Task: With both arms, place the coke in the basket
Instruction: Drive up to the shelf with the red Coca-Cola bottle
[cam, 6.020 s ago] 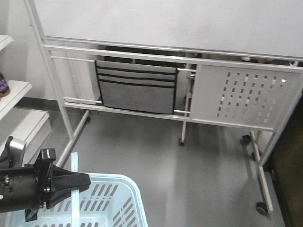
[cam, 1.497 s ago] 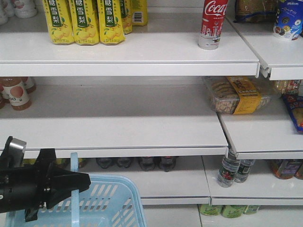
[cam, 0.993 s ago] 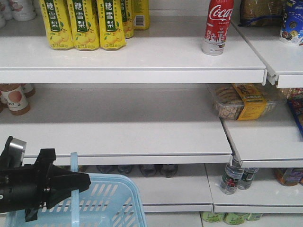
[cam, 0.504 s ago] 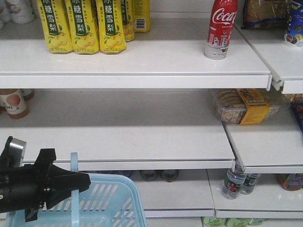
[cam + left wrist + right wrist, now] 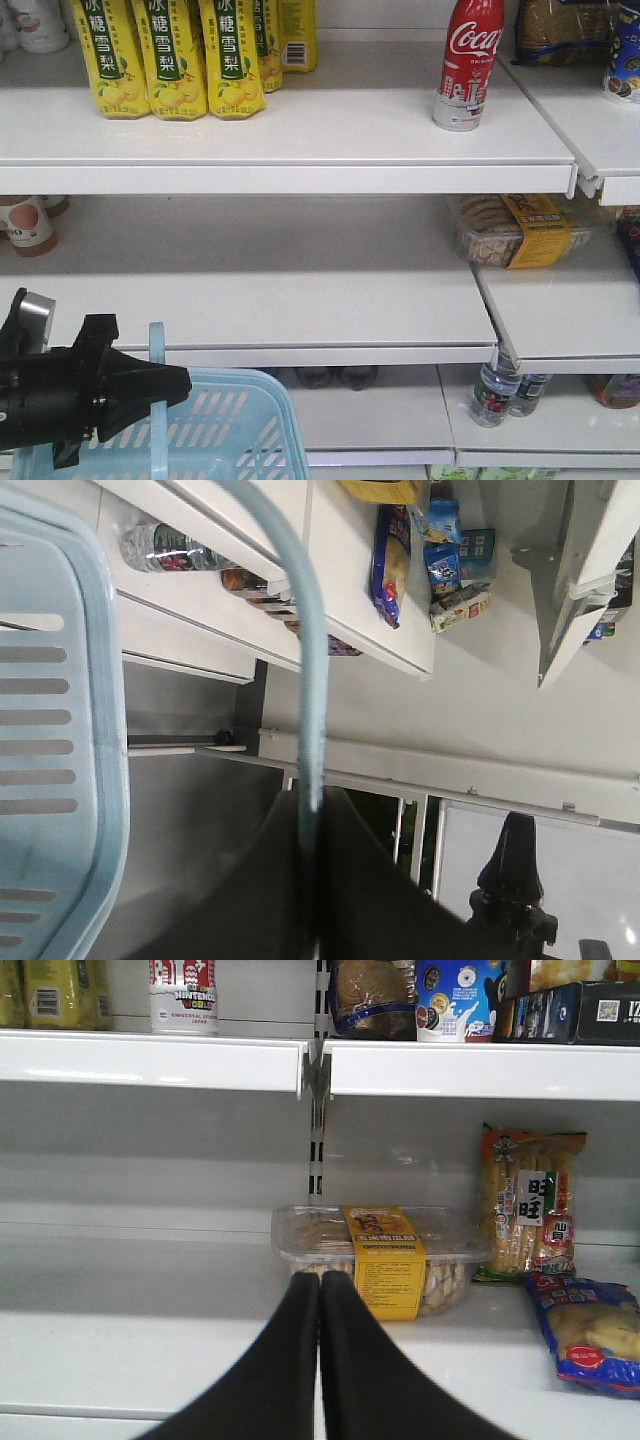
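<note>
The coke [image 5: 466, 62], a slim red bottle with white script, stands upright on the top shelf at the right; its silver-white base [image 5: 183, 1000] shows at the top left of the right wrist view. The light-blue basket [image 5: 235, 430] hangs at the lower left. My left gripper [image 5: 183, 383] is shut on its flat handle [image 5: 308, 680], which runs between the jaws [image 5: 310, 800]. My right gripper [image 5: 320, 1280] is shut on nothing and points at the middle shelf, below and right of the coke.
Yellow pear-drink cartons [image 5: 165, 55] stand on the top shelf, left of the coke. A clear biscuit tray with a yellow label [image 5: 385, 1250] lies just beyond the right gripper's tips, with snack bags [image 5: 525, 1205] to its right. Small bottles [image 5: 495, 390] sit on the lower shelf.
The view swung from a whiteboard stand to the shelves, and over the last second the shelves slid slightly down in frame. The left gripper kept its hold on the basket handle.
</note>
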Tool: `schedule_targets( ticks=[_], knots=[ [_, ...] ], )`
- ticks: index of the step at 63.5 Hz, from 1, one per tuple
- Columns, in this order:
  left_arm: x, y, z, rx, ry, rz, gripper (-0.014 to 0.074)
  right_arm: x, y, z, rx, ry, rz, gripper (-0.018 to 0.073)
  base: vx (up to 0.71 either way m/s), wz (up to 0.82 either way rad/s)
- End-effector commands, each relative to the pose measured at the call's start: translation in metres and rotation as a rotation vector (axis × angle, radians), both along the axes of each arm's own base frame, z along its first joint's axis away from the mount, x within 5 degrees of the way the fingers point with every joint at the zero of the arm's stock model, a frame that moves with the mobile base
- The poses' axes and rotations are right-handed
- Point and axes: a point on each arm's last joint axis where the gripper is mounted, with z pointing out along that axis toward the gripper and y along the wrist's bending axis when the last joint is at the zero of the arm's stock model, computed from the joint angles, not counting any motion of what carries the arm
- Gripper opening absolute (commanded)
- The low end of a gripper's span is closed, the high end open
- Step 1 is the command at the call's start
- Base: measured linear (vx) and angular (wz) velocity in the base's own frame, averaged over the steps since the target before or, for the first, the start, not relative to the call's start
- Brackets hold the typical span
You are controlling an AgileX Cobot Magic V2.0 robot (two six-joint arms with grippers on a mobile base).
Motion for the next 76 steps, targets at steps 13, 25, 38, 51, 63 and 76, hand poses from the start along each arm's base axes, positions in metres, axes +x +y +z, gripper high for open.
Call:
schedule_targets(
  ticks=[13, 25, 38, 51, 63, 76],
  knots=[
    [0.0016, -0.0029, 0.0166, -0.093, -0.048, 0.002, -0.0006, -0.0010, 0.0002, 0.0045, -0.006, -0.077, 0.000, -0.0010, 0.02, -0.01],
    [0.0016, -0.0029, 0.0166, -0.093, -0.048, 0.002, -0.0006, -0.0010, 0.0002, 0.0044, -0.006, -0.076, 0.000, -0.0010, 0.02, -0.01],
    [0.0016, -0.0029, 0.0166, -0.093, -0.048, 0.002, -0.0006, -0.0010, 0.0002, 0.0044, -0.006, -0.076, 0.000, -0.0010, 0.02, -0.01],
    [0.0016, -0.0029, 0.0166, -0.093, -0.048, 0.002, -0.0006, -0.0010, 0.0002, 0.0044, -0.006, -0.076, 0.000, -0.0010, 0.02, -0.01],
    [0.0016, -0.0029, 0.0166, -0.093, -0.048, 0.002, -0.0006, -0.0010, 0.0002, 0.0044, -0.006, -0.076, 0.000, -0.0010, 0.02, -0.01],
    [0.0016, -0.0029, 0.0166, -0.093, -0.048, 0.002, -0.0006, -0.0010, 0.0002, 0.0044, -0.006, -0.076, 0.000, -0.0010, 0.02, -0.01]
  ],
)
